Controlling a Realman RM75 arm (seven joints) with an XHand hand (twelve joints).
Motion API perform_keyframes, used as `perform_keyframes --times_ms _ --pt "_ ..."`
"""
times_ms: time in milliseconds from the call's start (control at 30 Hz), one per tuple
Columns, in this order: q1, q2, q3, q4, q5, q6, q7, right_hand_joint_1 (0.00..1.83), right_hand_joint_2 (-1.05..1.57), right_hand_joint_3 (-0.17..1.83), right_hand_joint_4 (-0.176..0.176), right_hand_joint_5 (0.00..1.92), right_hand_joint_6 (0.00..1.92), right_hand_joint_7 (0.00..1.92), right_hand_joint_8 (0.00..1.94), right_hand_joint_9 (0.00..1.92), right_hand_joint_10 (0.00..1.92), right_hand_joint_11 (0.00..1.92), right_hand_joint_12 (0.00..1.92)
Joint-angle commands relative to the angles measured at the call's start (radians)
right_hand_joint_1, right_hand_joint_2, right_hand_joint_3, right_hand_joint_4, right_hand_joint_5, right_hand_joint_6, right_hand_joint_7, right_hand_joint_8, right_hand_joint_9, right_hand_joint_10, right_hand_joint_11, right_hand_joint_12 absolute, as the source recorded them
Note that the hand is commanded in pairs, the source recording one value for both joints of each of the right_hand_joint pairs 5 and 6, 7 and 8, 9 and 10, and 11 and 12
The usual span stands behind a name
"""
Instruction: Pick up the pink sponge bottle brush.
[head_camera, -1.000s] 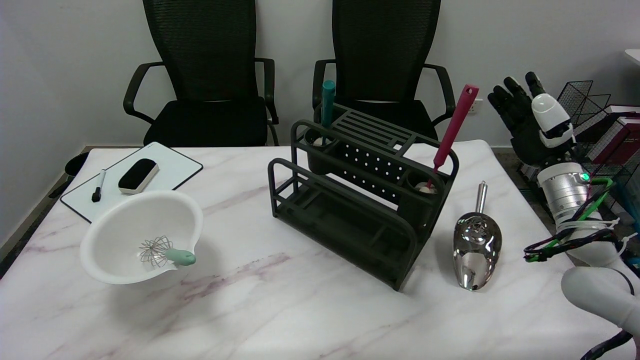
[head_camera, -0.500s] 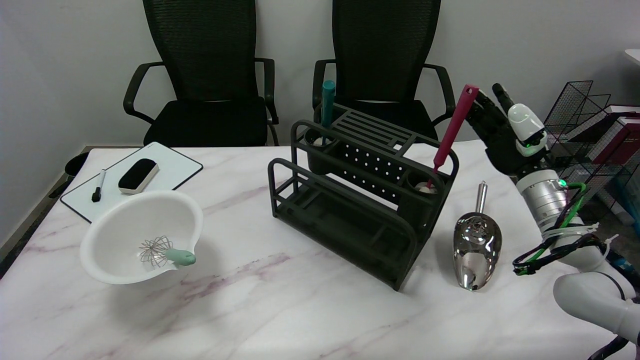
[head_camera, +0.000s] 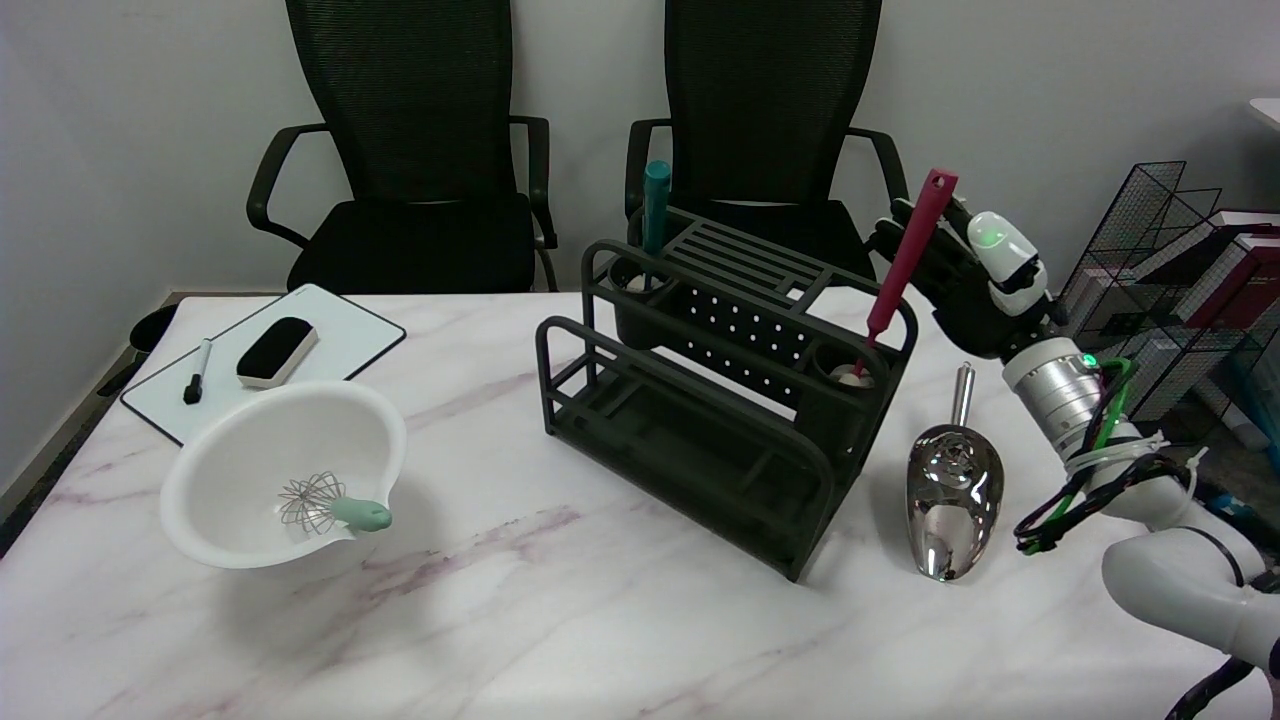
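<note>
- The dark rack (head_camera: 700, 400) stood near the middle of the marble table (head_camera: 560, 620) and serves as the landmark here.
- The pink sponge bottle brush (head_camera: 905, 265) stood in the cup at the rack's right end, sponge head down, its handle leaning up and to the right above the rack.
- The right hand (head_camera: 965, 275) was raised just behind and right of the rack, right at the brush's upper handle; its dark fingers (head_camera: 900, 225) lay partly behind the handle, and I cannot tell whether they had closed on it.
- A teal-handled brush (head_camera: 655, 215) stood in the cup at the rack's far left corner.
- A shiny metal scoop (head_camera: 952, 490) lay on the table just right of the rack.
- A white bowl (head_camera: 250, 440) holding a small whisk (head_camera: 325, 503) sat well to the rack's left.
- Beyond the bowl, further left of the rack, a whiteboard (head_camera: 340, 335) carried an eraser (head_camera: 277, 351) and a marker (head_camera: 197, 371).
</note>
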Motion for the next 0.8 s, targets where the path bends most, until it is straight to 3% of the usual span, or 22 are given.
perform_keyframes --times_ms 33,800 --pt "0.040 0.051 0.084 0.000 -0.274 -0.111 0.259 0.97 0.01 0.75 0.000 0.00 0.00 0.44 0.44 0.55 0.55 0.45 0.45" --pt "0.023 0.071 0.076 0.067 -0.323 -0.108 0.290 0.99 0.05 0.74 0.000 0.02 0.02 0.48 0.48 0.59 0.59 0.53 0.53"
